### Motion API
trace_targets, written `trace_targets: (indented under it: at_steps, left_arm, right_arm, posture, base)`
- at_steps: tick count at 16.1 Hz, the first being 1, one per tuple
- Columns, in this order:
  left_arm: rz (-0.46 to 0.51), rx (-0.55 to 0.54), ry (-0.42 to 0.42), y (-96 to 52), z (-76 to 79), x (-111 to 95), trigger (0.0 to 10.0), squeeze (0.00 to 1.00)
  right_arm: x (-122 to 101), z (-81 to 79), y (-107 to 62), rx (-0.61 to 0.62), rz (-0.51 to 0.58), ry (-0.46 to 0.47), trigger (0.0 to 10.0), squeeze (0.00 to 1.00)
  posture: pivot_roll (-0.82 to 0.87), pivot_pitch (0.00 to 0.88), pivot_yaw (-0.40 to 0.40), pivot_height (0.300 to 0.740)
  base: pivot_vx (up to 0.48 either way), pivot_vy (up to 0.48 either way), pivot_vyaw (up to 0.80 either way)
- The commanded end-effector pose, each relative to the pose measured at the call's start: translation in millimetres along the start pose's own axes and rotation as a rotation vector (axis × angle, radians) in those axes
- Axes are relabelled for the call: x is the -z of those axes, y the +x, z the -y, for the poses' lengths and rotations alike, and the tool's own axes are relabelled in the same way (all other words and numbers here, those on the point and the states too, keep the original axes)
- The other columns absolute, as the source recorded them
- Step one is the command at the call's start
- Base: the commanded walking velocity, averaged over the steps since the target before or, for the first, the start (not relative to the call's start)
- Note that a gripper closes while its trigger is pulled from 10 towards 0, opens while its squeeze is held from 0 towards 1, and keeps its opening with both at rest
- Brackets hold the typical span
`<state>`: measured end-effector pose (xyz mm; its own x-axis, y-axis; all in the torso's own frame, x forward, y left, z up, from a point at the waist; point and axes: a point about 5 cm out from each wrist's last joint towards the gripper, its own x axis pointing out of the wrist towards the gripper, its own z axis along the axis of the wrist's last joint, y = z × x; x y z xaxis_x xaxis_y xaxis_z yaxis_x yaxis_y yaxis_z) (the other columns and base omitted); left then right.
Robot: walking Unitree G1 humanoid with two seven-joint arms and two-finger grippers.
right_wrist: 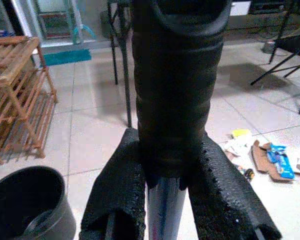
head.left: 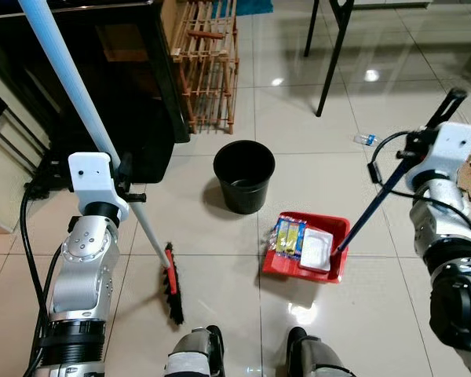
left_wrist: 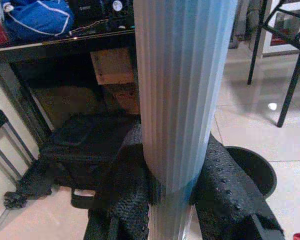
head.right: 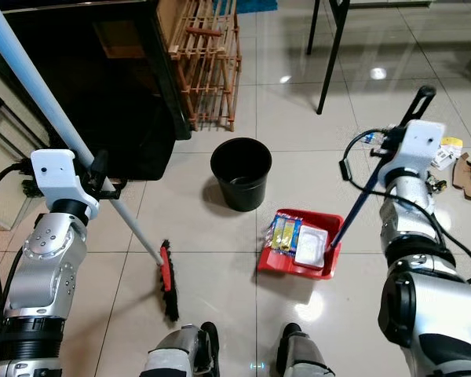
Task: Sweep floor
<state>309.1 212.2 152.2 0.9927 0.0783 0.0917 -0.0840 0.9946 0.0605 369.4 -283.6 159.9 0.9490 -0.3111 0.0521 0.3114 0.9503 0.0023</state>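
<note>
Right end effector (right_wrist: 167,200) clamps black dustpan handle (right_wrist: 175,90); black bucket (right_wrist: 27,207) nearby.

wooden rack (head.left: 210,59) | black bag (left_wrist: 82,150) | plastic bottle (head.left: 365,139) | chair legs (head.left: 333,55)

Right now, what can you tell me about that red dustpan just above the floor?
The red dustpan looks like plastic, a shallow scoop held just above the glossy tiled floor, just in front of the black bucket. Inside lie a colourful snack wrapper and a white packet. A long dark handle rises slantwise from its near right edge, and the right claw grips its black foam top.
</note>
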Motion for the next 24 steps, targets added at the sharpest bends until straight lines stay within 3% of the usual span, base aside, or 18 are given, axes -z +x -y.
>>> trace_targets:
  at_steps: [1, 8, 18, 20, 24]
  left_arm:
    - [0.043, -0.033, 0.002, -0.8, -6.4, -6.8, 10.0, 0.0]
    - [0.038, -0.04, -0.002, -2.8, -7.1, -6.0, 10.0, 0.0]
    - [0.033, -0.052, -0.009, -4.7, -6.9, -4.7, 10.0, 0.0]
    - [0.033, -0.055, -0.012, -4.7, -6.7, -4.9, 10.0, 0.0]
    - [0.031, -0.057, -0.016, -6.0, -6.5, -4.4, 10.0, 0.0]
  right_arm:
    - [-15.1, 5.1, 4.6, 0.042, 0.058, 0.018, 10.0, 0.0]
    - [0.4, 9.8, -1.9, 0.131, 0.021, 0.051, 10.0, 0.0]
    - [8.0, 38.2, -12.7, 0.454, 0.024, 0.022, 10.0, 0.0]
    - [9.9, 39.9, -14.6, 0.5, 0.021, 0.046, 10.0, 0.0]
    - [16.1, 41.3, -19.7, 0.602, 0.017, 0.185, 10.0, 0.0]
  posture:
    - [0.06, 0.148, 0.075, 0.74]
    - [0.06, 0.166, 0.076, 0.74]
    - [0.07, 0.19, 0.077, 0.74]
    - [0.07, 0.192, 0.076, 0.74]
    - [0.07, 0.192, 0.085, 0.74]
  base:
    - [0.0, 0.0, 0.0]
    - [0.0, 0.0, 0.0]
    - [0.0, 0.0, 0.0]
    - [0.0, 0.0, 0.0]
    - [0.0, 0.0, 0.0]
